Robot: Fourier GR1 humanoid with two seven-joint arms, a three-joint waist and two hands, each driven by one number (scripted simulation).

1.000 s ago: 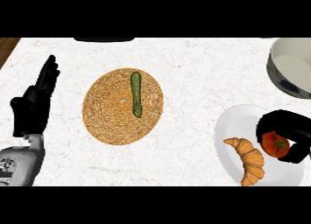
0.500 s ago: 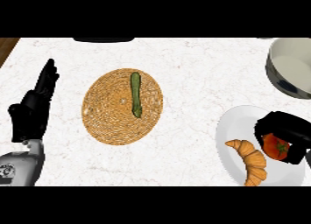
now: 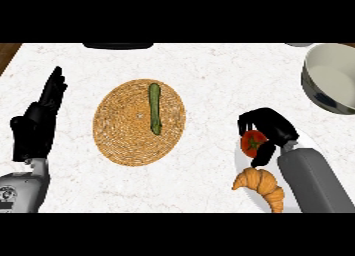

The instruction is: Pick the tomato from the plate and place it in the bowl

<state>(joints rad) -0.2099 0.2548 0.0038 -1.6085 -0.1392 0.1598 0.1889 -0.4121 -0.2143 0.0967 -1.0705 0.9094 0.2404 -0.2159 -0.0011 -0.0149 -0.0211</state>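
Tomato (image 3: 251, 143) sits at four o'clock over the plate (image 3: 241, 161), above the croissant (image 3: 263, 186), right hand (image 3: 272, 126) curled round it. Smooth, light, probably bruisable: cup its round sides. Bowl (image 3: 341, 80) waits at two o'clock; left hand (image 3: 37, 125) rests open at nine.

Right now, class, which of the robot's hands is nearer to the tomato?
Right. The right hand curls round the tomato, touching it; the left hand rests open near the left edge of the counter, beyond the woven mat.
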